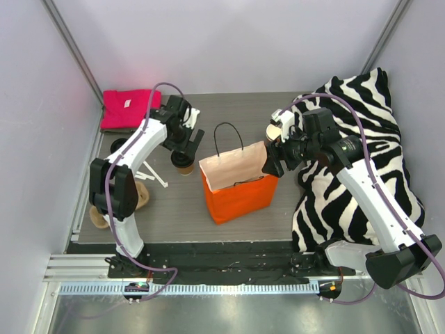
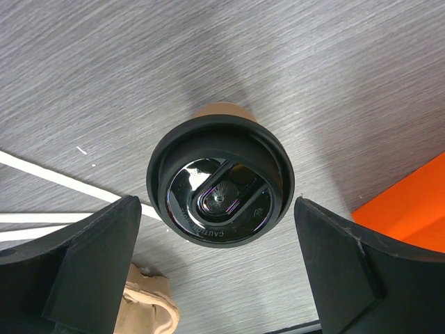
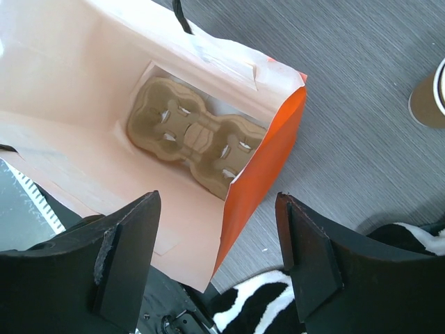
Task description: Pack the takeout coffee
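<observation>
Nearest the bases: orange bag (image 1: 240, 195) upright on the bench (image 1: 174, 209), mouth open, cardboard cup tray (image 3: 188, 136) already flat at the bottom, both pockets empty. Right fingers (image 3: 125, 257) are spread, straddling the bag's right wall from above. They don't look clamped on it, more like bracing the mouth open, but contact is hard to call. Next out: takeout coffee (image 2: 219, 191) stands upright on the bench just left of the bag, black lid on. Left fingers (image 2: 90, 264) are wide, one each side of the lid with clear gaps, holding nothing. My read: tray loaded and lid fitted, grasp not yet made. Left to do: close on the cup, lift, lower it into a tray pocket. Further out: second paper cup (image 3: 427, 101) beyond the bag by the right wrist, cut off at the frame edge, so lid or no lid is unclear, as is whether it goes in too. Not resolvable: the coffee's body (lid hides most of it), fill level, and what the tan item (image 1: 139, 195) beside the white sticks (image 1: 151, 174) is. Farthest: pink cloth (image 1: 125, 108) back left, zebra blanket (image 1: 361, 139) along the right.
</observation>
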